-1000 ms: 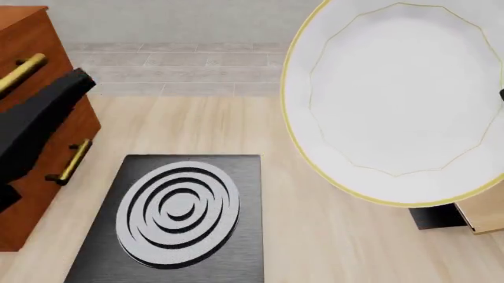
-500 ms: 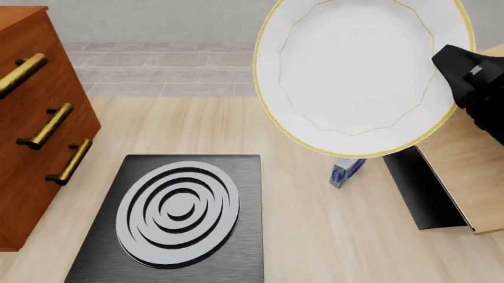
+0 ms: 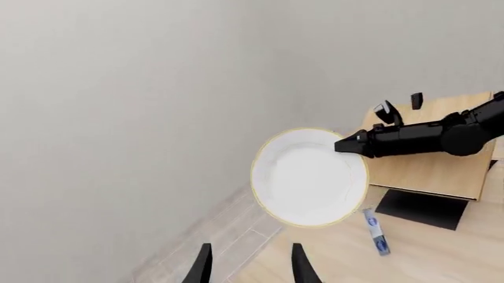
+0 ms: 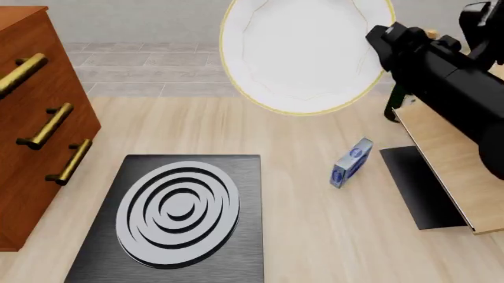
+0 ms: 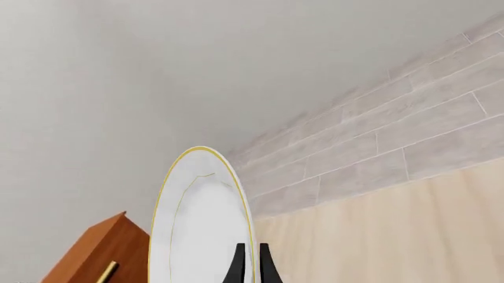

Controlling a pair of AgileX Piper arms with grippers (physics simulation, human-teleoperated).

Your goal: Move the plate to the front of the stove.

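Observation:
The white plate (image 4: 303,53) with a thin gold rim hangs tilted in the air beyond the stove (image 4: 177,221), a dark square slab with a silver ringed burner at the near left. My right gripper (image 4: 378,36) is shut on the plate's right rim. In the right wrist view the plate (image 5: 203,221) shows nearly edge-on, pinched by the right gripper (image 5: 250,266). The left wrist view looks across at the plate (image 3: 308,177), and my left gripper (image 3: 250,268) stands open with nothing in it. The left gripper is out of the front view.
A wooden drawer cabinet (image 4: 39,124) with brass handles stands at the left. A small blue box (image 4: 352,162) lies right of the stove. A thin black mat (image 4: 421,186) and a light wooden board (image 4: 461,165) sit at the right, under my right arm.
The right gripper has carried the plate left and farther from the camera, uncovering the blue box and the mat. The left arm has left the front view.

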